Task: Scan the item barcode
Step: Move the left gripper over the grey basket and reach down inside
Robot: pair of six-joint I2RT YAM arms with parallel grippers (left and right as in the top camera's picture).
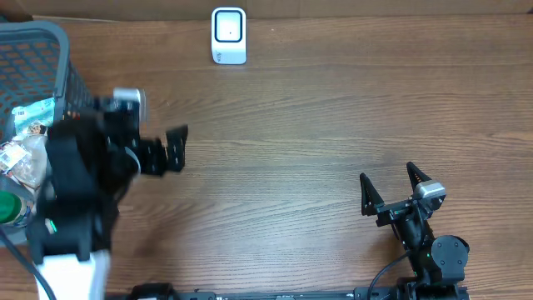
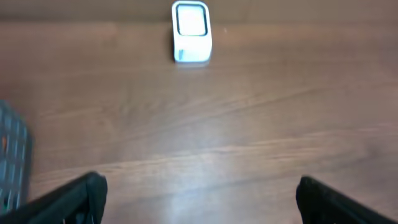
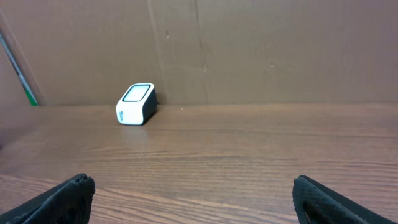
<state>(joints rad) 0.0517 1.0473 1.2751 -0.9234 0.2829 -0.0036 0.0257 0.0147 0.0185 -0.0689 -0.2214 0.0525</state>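
Between the two black fingers of our left gripper [image 1: 175, 148] we see only bare wood. The jaws stand wide apart and clamp nothing, and its wrist view shows one fingertip in each lower corner with the table [image 1: 316, 108] spread between them. Our right gripper [image 1: 387, 173] is the same, jaws spread wide and empty; it sits near the table's near edge toward the right corner, fingers pointing to the far edge. The left gripper is over the left part of the table, just beside the basket [image 1: 37, 32], pointing right, and it is blurred in the overhead view. Well apart from both grippers, the white scanner [image 1: 228, 35] stands at the table's far edge, somewhat left of the middle, its pale window showing from above. Both wrist views catch it ahead of the spread fingers. The grey mesh basket fills the far left corner, and our left arm [image 1: 71, 183] partly covers it. Inside lie the items, close together: a printed packet [image 1: 32, 117], a clear crinkled bag [image 1: 18, 160] and something with a green cap [image 1: 7, 208]. We cannot make out any barcode on them. Behind the far edge, the right wrist view shows a plain brown wall [image 3: 280, 50].
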